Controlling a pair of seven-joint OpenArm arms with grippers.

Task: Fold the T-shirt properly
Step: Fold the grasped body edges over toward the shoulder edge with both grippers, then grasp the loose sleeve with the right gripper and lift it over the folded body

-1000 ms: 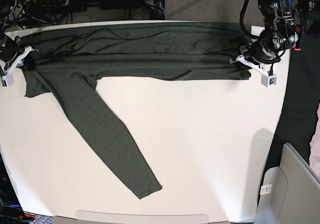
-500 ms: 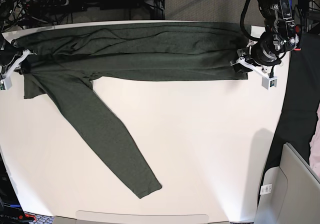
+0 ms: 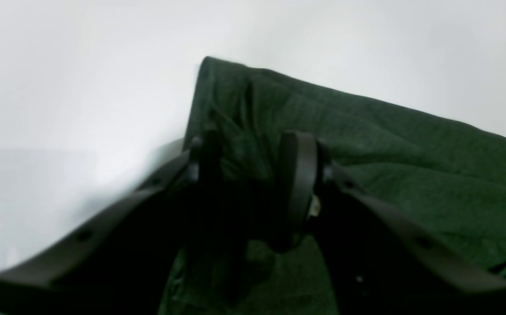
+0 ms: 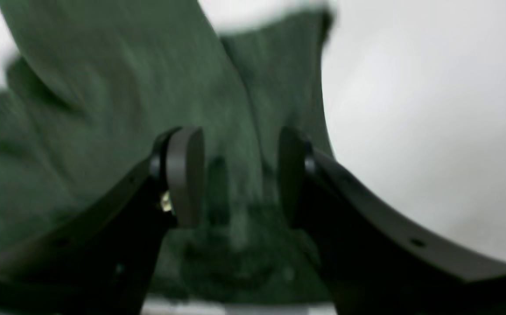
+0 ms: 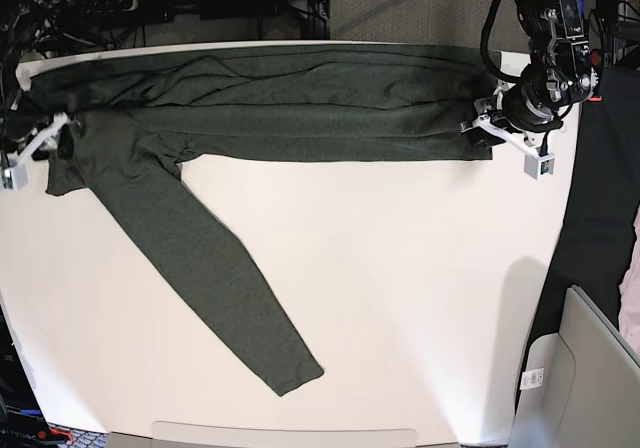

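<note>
**Operator:** Base view — the shirt (image 5: 280,108) lies as a long folded band along the table's (image 5: 400,298) far edge, one sleeve (image 5: 200,268) trailing diagonally toward the near side. Half a second ago my right gripper (image 5: 35,138) was pinched on the collar end; now its jaws stand apart with cloth lying slack between them. My left gripper (image 5: 492,130) let go a moment sooner and sits parted over the hem end.

**Trainee:** So the lengthwise fold is set down?

**Operator:** I judge so — both ends released, the band resting flat. The sleeve is not yet folded in; that looks like the next step.

**Trainee:** And the material?

**Operator:** Thin heathered knit, dark olive, soft enough to ripple. Left wrist view shows small bunched ridges at the corner between the pads (image 3: 299,175); right wrist view is blurred, but shallow folds show.
</note>
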